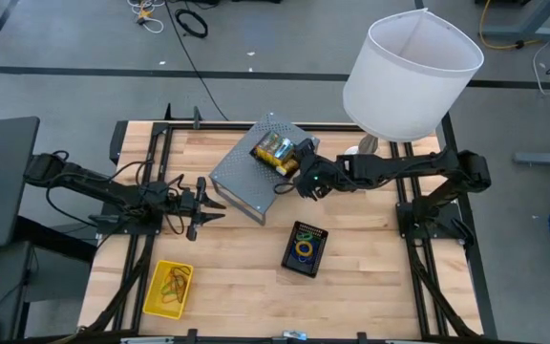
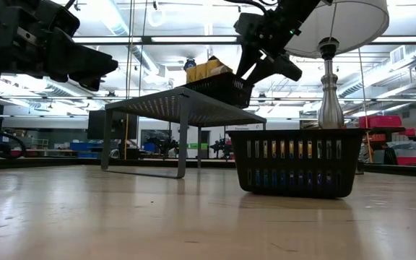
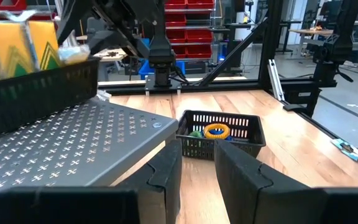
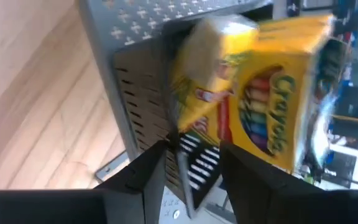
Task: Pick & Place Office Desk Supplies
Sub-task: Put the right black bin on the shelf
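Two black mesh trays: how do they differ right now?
The tray on the grey perforated riser sits raised off the table; the tray on the wood sits directly on the tabletop. The raised one holds yellow crayon boxes; the lower one holds coloured rubber-band loops. The right hand is at the raised tray's rim; nothing is near the lower one. Both are small, black and slotted.
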Action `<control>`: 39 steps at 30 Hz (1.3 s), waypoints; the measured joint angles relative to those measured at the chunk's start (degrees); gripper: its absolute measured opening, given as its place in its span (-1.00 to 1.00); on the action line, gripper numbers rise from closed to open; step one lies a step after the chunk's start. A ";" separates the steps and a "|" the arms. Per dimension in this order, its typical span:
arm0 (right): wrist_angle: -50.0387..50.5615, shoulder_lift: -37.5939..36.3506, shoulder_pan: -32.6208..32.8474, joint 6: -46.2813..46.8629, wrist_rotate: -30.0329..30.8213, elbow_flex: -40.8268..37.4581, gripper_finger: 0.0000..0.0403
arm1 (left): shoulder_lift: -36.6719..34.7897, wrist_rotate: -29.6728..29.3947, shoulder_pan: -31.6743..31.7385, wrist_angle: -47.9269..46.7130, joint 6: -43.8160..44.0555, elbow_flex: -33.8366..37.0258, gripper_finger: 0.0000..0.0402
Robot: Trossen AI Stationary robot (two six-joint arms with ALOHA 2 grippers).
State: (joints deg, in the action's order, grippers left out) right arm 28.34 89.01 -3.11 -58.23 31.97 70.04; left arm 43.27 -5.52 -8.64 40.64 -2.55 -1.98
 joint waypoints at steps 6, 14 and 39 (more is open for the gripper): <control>-0.22 0.00 -0.46 1.81 0.42 0.00 -0.22 | 0.00 0.00 0.00 -0.50 0.02 0.00 -0.48; -3.65 -1.31 4.29 2.48 1.00 -0.02 -0.27 | 0.00 0.68 0.00 -0.50 0.02 0.00 -0.48; -26.81 15.47 5.46 -1.59 -5.15 1.43 -0.99 | 0.02 0.65 0.00 1.20 -0.76 -0.02 -0.48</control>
State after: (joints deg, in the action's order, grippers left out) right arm 1.53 104.48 2.34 -59.82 26.82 71.47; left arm 43.29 -4.87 -8.64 41.84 -3.31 -2.00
